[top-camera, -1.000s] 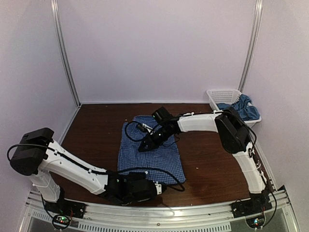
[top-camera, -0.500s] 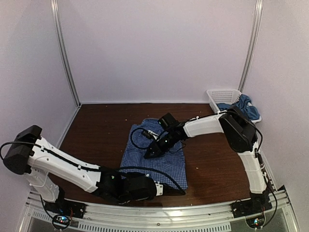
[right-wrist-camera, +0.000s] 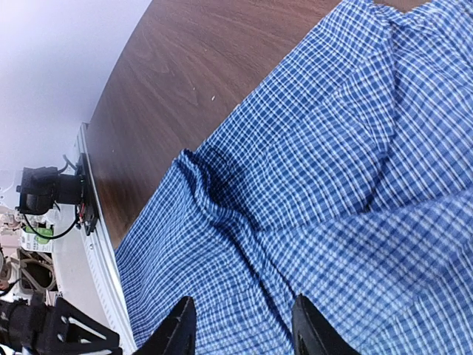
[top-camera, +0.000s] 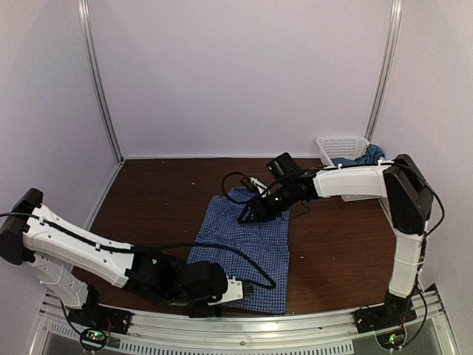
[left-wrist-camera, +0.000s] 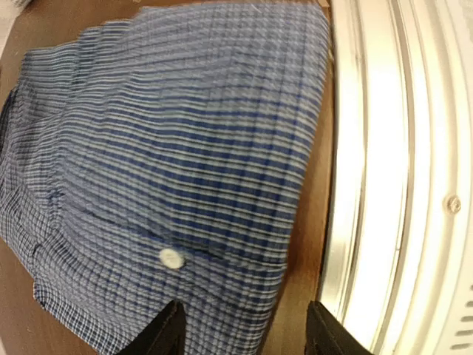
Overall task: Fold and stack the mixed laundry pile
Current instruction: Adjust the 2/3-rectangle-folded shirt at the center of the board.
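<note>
Checked shirt (top-camera: 247, 244) is lying dragged nearer the front of the tabletop (top-camera: 155, 192); left end effector (top-camera: 244, 290) is at its near edge and right end effector (top-camera: 244, 217) at its far end is spreading, releasing it for folding.

Checked shirt (top-camera: 251, 251): slid toward the near edge and a little to the right. Its near hem, which had lain short of the rail (top-camera: 332, 319), ended against it.
Shirt shape: drew out longer from far to near.
Right gripper (top-camera: 244, 217): shifted right, from the shirt's middle to its far part.
Right arm (top-camera: 355, 181): elbow swung out to the right and the forearm stretched flatter. It came to cross in front of the basket (top-camera: 341, 142) and hid more of the teal t-shirt (top-camera: 369, 155).
Left arm (top-camera: 81, 248): upper link sank toward the left edge and the wrist drew back leftward.
Left gripper (top-camera: 247, 290): went from the hem's edge to over the shirt's near corner.
</note>
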### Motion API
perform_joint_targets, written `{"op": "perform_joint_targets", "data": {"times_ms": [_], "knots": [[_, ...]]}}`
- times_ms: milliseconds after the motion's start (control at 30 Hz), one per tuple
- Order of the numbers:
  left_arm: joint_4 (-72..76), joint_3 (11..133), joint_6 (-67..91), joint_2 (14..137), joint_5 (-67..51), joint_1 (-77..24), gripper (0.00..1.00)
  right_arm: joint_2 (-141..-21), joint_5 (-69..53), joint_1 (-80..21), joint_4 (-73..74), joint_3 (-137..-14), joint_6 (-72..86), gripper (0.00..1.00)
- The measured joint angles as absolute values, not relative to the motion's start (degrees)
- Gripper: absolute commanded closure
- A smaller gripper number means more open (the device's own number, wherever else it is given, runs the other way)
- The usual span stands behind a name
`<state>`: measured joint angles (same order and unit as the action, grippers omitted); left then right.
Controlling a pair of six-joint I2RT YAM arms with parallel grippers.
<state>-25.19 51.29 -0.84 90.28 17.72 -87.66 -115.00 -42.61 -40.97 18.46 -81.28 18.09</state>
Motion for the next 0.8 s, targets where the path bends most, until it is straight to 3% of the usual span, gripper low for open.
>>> {"op": "perform_joint_targets", "data": {"times_ms": [167, 300, 500, 633, 800], "knots": [[-19.84, 49.76, 15.2, 77.03, 12.25, -74.41, 0.55, -102.5, -40.88, -39.35, 15.46, -67.81, 21.67, 0.56], [-17.17, 49.74, 27.0, 74.52, 9.45, -62.11, 0.55, -94.98, -40.82, -37.3, 13.04, -56.8, 25.17, 0.58], [-19.7, 55.75, 34.22, 84.88, 6.31, -60.36, 0.56, -90.59, -40.75, -34.39, 9.96, -48.73, 29.19, 0.6], [-21.23, 61.63, 36.07, 93.84, 4.29, -60.58, 0.66, -89.78, -41.17, -34.39, 7.55, -46.54, 30.85, 0.6], [-22.22, 64.84, 37.34, 101.38, 3.14, -60.58, 0.66, -89.43, -41.39, -34.24, 6.31, -45.74, 31.68, 0.6]]}}
